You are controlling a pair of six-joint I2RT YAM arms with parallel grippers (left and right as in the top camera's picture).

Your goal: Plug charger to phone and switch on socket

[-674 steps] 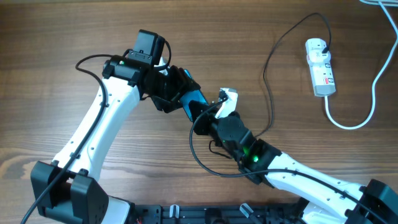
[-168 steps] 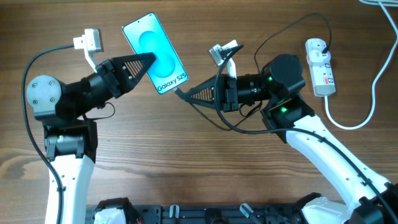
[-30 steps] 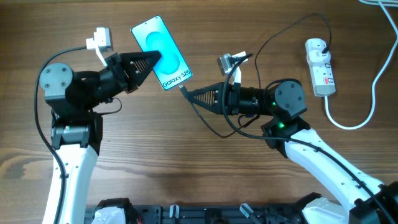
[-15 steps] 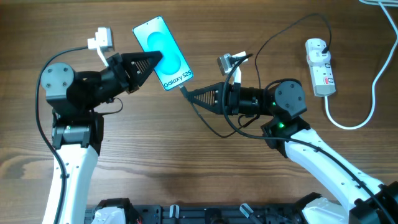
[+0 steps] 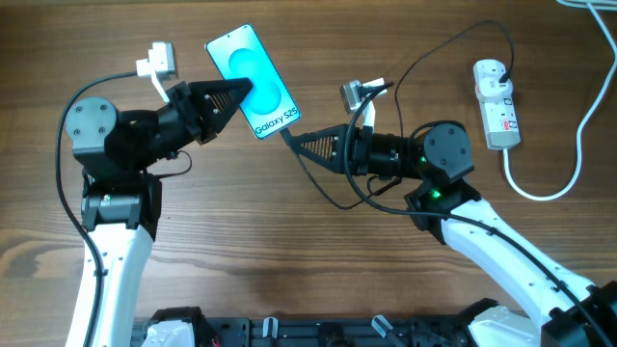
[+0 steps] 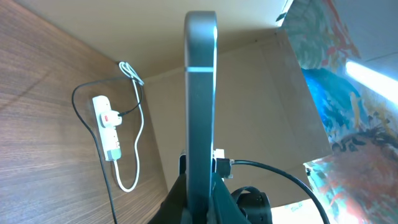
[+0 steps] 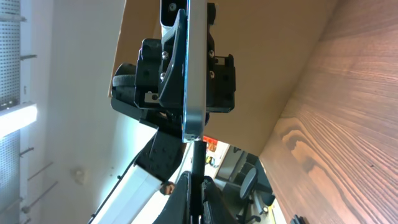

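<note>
The brown wooden table point(image 5: 289, 280) fills the overhead view. The two arms are cut off at the bottom edge. The white socket point(image 5: 496, 104) lies at the upper right of the frame, well apart from both arms. Its thick white cord point(image 5: 569, 145) runs off the top right corner. Its red marks are too small to tell if the switch is on.

The phone point(image 5: 241, 58) is in the upper middle, tilted and held up off the table. Its screen is bright cyan with a darker oval and the words "Galaxy S25". The left pincer point(image 5: 243, 92) is clamped on it and hides part of the screen. From both wrist cameras the phone shows only as a thin edge.

The right pincer point(image 5: 294, 145) grips the charger point(image 5: 424, 77) by its small dark plug. The plug tip touches the phone's lower edge. I cannot tell how deep it sits.

Since half a second ago, almost nothing has moved.
</note>
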